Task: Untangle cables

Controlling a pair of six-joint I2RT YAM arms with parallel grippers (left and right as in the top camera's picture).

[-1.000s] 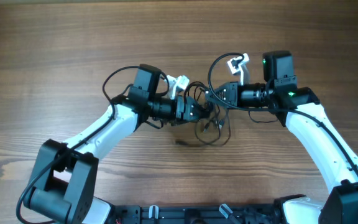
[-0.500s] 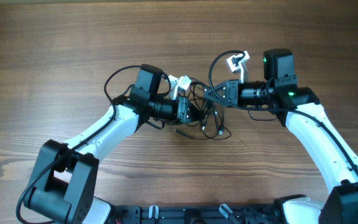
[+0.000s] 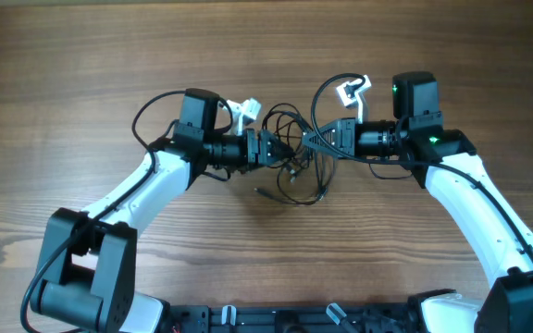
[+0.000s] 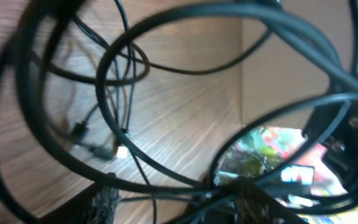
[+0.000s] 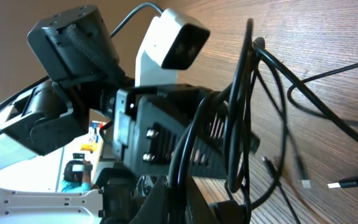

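Observation:
The cables (image 3: 296,176) are a bunch of thin black cords hanging between the two grippers at table centre, with loose loops and plugs trailing down onto the wood. My left gripper (image 3: 274,148) points right into the bunch. In the left wrist view its fingers (image 4: 104,205) stand apart, open, with strands (image 4: 102,93) crossing the gap (image 4: 182,202) and a silver-tipped plug (image 4: 120,151) lying on the table beyond. My right gripper (image 3: 315,139) points left, shut on the cables (image 5: 244,93), one cord pinched between its fingers (image 5: 176,199). Another silver plug (image 5: 344,184) lies on the table.
The wooden table (image 3: 81,55) (image 3: 151,116) extends all around the arms. Thicker black arm wiring (image 3: 317,97) loops above the left wrist and the right wrist. The robot base frame (image 3: 276,319) runs along the near edge.
My left gripper shut, then opened again, and the left arm drew back to the left and further up the table. The trailing loops shifted left. The right arm stayed still.

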